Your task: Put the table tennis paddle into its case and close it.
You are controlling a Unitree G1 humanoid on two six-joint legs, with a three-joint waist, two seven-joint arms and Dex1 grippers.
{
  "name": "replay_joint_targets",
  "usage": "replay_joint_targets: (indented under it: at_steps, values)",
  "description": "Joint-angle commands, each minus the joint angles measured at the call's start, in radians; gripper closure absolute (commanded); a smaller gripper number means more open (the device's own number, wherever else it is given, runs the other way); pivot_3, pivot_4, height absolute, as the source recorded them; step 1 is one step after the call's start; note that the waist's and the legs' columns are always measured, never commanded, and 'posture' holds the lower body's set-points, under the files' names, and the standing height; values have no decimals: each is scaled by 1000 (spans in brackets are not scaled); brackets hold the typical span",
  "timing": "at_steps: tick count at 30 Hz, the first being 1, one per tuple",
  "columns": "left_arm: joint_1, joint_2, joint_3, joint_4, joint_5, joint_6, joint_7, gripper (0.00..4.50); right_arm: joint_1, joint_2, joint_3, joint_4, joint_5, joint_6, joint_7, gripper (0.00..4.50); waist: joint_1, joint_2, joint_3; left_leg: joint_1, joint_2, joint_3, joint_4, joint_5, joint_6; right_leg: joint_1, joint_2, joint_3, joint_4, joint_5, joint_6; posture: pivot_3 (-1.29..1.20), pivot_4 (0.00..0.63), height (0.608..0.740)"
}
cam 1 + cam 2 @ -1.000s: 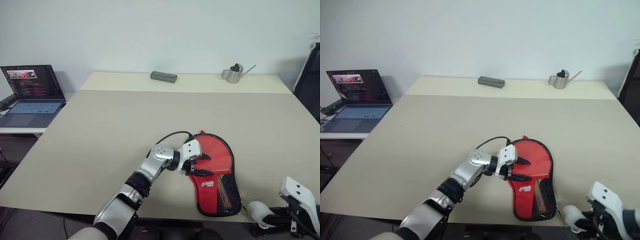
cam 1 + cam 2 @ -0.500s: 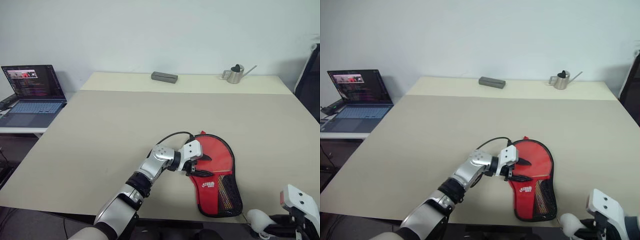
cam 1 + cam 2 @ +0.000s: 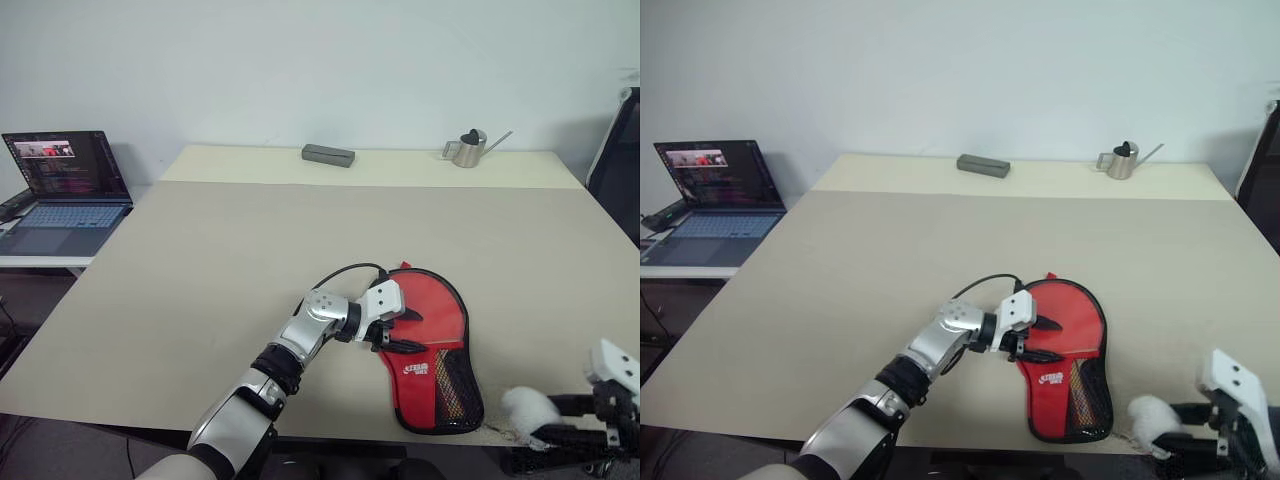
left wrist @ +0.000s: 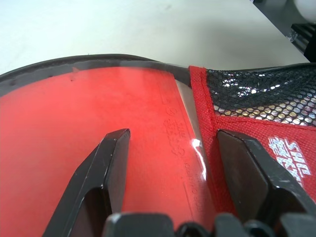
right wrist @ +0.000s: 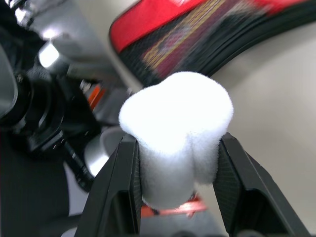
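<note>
1. Since the earlier frame, the right gripper has been shifted outward from the case, the white pom-pom pull kept between its fingers.
2. Spread fingers of the left gripper are pressed on the case.
3. Inside the case, the table tennis paddle is seen.

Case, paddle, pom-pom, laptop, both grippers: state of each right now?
case: flat at the table's near edge, left gripper on it
table tennis paddle: inside the case
left gripper: open, fingers spread over the case
pom-pom pull: between the right gripper's fingers
right gripper: closed on the pom-pom pull
laptop: open, screen on
</note>
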Motion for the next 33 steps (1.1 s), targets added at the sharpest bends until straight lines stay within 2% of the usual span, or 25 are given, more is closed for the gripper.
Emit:
replay_joint_targets:
  at_steps: [1, 4, 6, 8, 13, 16, 20, 25, 29, 33]
  values:
    - [45, 13, -67, 91, 88, 38, 5, 1447, 2, -15, -39, 39, -1, -37, 54, 2535, 0, 0, 0, 0, 0, 0, 0, 0, 0, 0, 0, 0, 0, 0, 0, 0, 150, 740]
    - [48, 16, -66, 86, 87, 40, 4, 1447, 12, -25, -38, 41, 6, -11, 69, 2535, 0, 0, 0, 0, 0, 1, 0, 0, 0, 0, 0, 1, 0, 0, 0, 0, 150, 740]
    - [48, 15, -66, 86, 87, 40, 5, 1447, 10, -37, -37, 19, 52, 53, 75, 2157, 0, 0, 0, 0, 0, 1, 0, 0, 0, 0, 0, 1, 0, 0, 0, 0, 150, 740]
    - [50, 17, -66, 83, 86, 41, 4, 1447, 12, -42, -38, -6, 79, 90, 78, 1644, 0, 0, 0, 0, 0, 1, 0, 0, 0, 0, 0, 1, 0, 0, 0, 0, 150, 740]
    - [52, 18, -65, 80, 85, 43, 3, 1447, -16, -41, -34, -18, 92, 111, 58, 21, 0, -1, 1, 0, 0, 1, 0, 0, 0, 0, 0, 1, 0, 0, 0, 0, 150, 740]
    - [51, 17, -64, 81, 84, 42, 4, 1447, -66, -33, -16, -1, 94, 104, 29, 21, 0, -1, 1, 0, 0, 1, 0, -1, 0, 0, 0, 1, 0, 0, 0, 0, 150, 740]
    - [48, 15, -53, 82, 76, 39, 9, 1447, -244, 16, 67, 49, 97, 74, -87, 21, -4, -4, 2, 0, 1, 2, 0, -1, 0, 1, 0, 1, 0, 0, 0, 0, 150, 740]
    - [37, 10, 8, 42, 11, 66, -3, 1447, -487, 118, 245, 166, 35, -8, -216, 21, -6, -5, 4, 1, 1, 1, 0, -1, 0, -1, 0, 1, 0, 0, 0, 0, 150, 740]
    - [36, 16, 49, -21, -41, 106, -32, 1447, -622, 190, 384, 295, -57, -111, -266, 21, -19, -5, 8, 0, 1, 1, 0, -1, 0, -2, 0, 2, 1, 0, 0, 0, 150, 740]
    - [36, 22, 84, -78, -70, 143, -26, 1447, -724, 255, 463, 416, -105, -188, -279, 21, -28, -2, 12, -4, 0, 1, 0, 0, 0, -7, 0, 3, 3, 0, -1, 0, 150, 740]
